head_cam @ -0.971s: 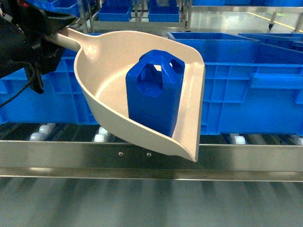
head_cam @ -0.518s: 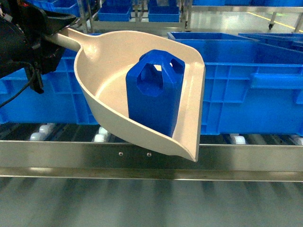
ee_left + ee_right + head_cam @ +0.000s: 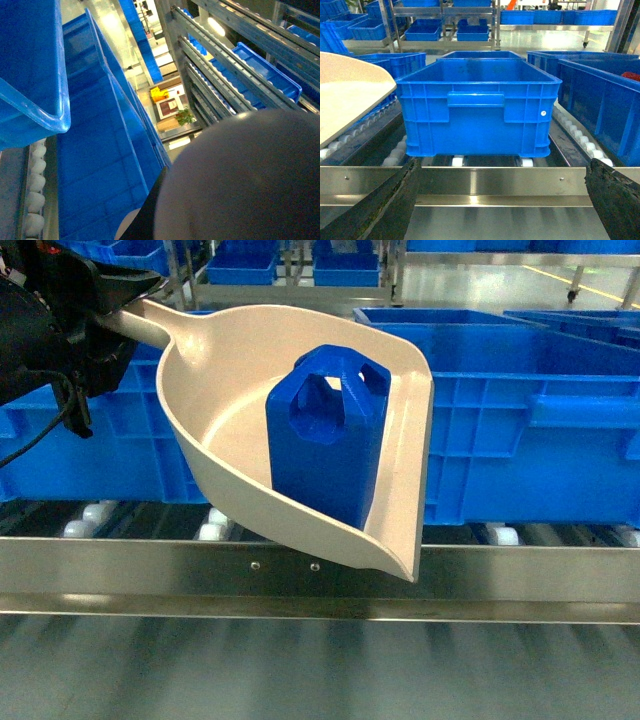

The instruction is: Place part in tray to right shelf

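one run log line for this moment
left claw: holds tray handle | part: upright in tray | tray: above right shelf rail | right claw: open

The left arm (image 3: 45, 335) is a bulky black housing at nine to ten o'clock in the head view, with glossy rounded casing and a thin black cable (image 3: 55, 410) looping beneath it. In the right wrist view, two matte black fingers (image 3: 380, 210) with a rough, textured surface fill the lower corners.
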Tool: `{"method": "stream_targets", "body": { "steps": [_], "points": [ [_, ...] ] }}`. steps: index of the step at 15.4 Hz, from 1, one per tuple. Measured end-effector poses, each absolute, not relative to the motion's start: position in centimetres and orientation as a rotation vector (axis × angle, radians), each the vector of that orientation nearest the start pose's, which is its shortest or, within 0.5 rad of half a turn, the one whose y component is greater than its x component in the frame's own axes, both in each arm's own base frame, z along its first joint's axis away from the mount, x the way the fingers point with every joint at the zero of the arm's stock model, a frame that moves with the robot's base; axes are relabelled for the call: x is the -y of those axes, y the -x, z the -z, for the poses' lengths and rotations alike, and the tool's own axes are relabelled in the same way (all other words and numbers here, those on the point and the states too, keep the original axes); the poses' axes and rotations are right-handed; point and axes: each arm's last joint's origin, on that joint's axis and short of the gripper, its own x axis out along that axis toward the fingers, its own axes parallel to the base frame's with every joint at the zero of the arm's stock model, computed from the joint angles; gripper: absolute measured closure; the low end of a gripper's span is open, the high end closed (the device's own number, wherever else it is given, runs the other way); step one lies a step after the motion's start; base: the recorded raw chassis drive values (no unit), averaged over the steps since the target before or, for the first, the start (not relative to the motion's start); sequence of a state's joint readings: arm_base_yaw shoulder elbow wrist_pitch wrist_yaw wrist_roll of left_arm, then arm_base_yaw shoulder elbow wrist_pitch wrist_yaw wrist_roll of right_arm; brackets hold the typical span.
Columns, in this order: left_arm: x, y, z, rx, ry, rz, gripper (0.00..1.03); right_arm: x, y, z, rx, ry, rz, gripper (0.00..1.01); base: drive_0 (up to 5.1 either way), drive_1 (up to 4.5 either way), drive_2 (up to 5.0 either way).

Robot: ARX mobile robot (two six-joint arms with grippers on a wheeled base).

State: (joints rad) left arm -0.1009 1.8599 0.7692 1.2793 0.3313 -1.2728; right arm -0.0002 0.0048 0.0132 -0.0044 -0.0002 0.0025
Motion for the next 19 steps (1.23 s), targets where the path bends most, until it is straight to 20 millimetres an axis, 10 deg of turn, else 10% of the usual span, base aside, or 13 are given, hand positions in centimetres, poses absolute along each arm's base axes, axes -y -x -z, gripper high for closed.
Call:
{"method": "stream_targets", "body": {
  "steps": [19],
  "points": [
    [4.56,-35.25,-18.4,-0.191,1.254,0.357,0.9,0.0,-9.72,-16.72,0.004,-0.002,0.0,0.03,0.0,0.0,0.0]
  ]
}}
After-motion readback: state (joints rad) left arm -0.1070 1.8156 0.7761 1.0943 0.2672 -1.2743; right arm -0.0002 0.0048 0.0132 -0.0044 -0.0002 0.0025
